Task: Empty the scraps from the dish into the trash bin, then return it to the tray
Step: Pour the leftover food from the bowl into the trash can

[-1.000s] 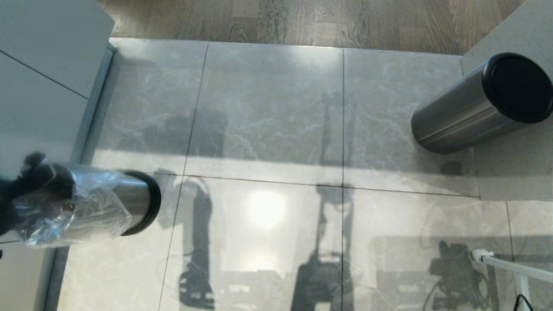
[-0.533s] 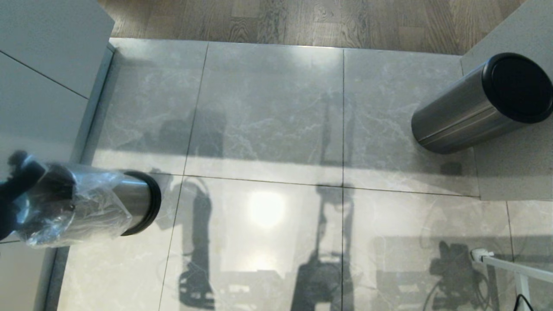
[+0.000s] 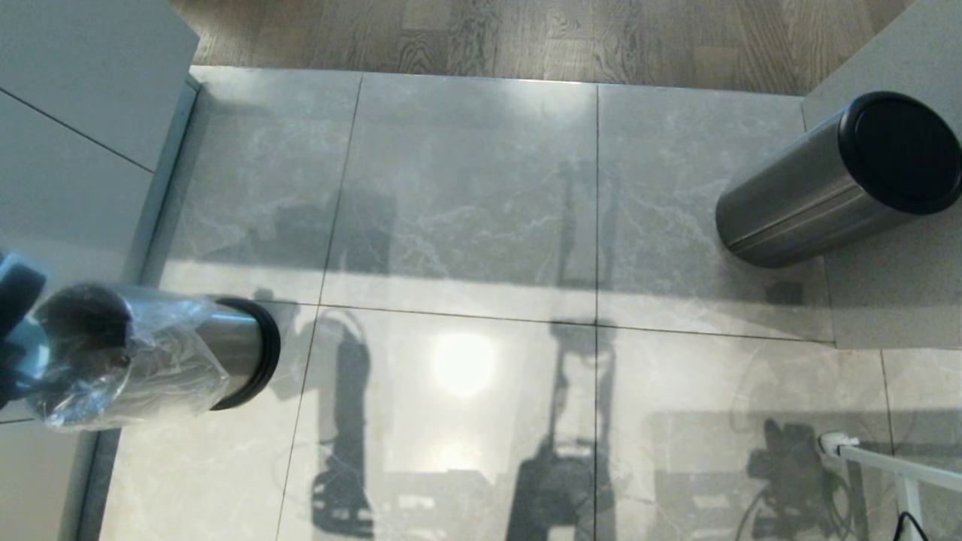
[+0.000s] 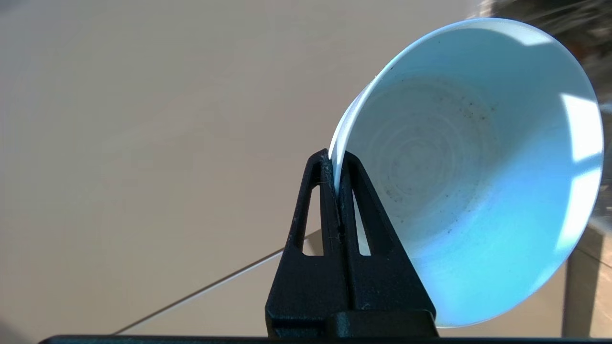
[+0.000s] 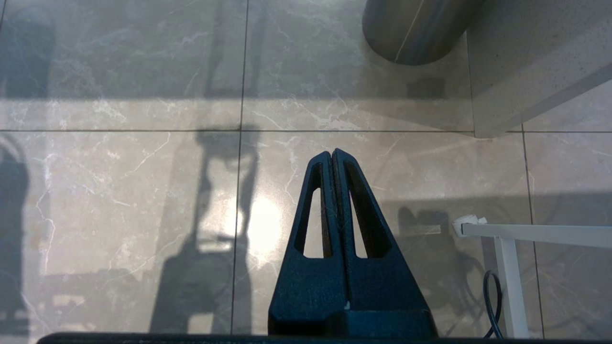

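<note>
My left gripper (image 4: 336,177) is shut on the rim of the dish (image 4: 478,181), a pale blue bowl tipped on its side. Its inside holds only dark specks. In the head view a part of the dish (image 3: 21,349) shows at the far left edge, beside the mouth of the trash bin (image 3: 173,353), a steel cylinder with a crinkled clear liner and a black base ring. The scraps and the tray are out of view. My right gripper (image 5: 332,154) hangs shut over the floor tiles with nothing in it.
A second steel cylinder with a flat black top (image 3: 834,180) stands at the right by a grey ledge (image 3: 887,300). White cabinet fronts (image 3: 68,113) line the left. A white frame leg with a cable (image 3: 894,469) is at the lower right.
The left gripper with the dish has drawn back from over the bin's mouth toward the left edge of the head view, turning as it went. The bin and the right arm have not moved.
</note>
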Controlling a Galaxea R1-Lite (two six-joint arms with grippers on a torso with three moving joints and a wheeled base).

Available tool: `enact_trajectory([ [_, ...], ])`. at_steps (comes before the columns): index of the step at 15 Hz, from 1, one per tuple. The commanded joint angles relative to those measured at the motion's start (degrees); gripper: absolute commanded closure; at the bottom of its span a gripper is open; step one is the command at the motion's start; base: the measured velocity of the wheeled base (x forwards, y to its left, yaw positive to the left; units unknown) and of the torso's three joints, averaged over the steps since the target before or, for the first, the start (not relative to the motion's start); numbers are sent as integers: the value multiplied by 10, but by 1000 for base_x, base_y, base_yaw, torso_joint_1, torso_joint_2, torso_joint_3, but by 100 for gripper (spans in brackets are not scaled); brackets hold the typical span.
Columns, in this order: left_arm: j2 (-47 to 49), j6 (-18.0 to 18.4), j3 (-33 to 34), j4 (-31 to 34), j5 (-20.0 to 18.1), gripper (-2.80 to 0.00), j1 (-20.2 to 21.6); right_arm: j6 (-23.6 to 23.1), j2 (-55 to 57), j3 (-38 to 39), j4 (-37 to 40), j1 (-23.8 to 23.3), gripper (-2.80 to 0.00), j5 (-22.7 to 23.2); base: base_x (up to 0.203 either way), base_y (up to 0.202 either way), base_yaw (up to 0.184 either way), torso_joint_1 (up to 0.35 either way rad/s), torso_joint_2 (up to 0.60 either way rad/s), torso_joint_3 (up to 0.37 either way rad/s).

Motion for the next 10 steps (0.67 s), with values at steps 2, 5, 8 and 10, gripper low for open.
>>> enact_trajectory([
  [2, -18, 2, 1, -4, 2, 0, 19, 0, 0, 0, -1, 0, 0, 0, 0, 0, 0, 0, 0, 0],
  [5, -28, -16, 20, -4, 2, 0, 44, 0, 0, 0, -1, 0, 0, 0, 0, 0, 0, 0, 0, 0],
  [8, -28, -99, 46, -4, 2, 0, 55, 0, 0, 0, -1, 0, 0, -1, 0, 0, 0, 0, 0, 0],
  [10, -33, -120, 50, -4, 1, 0, 64, 0, 0, 0, 0, 0, 0, 0, 0, 0, 0, 0, 0, 0],
])
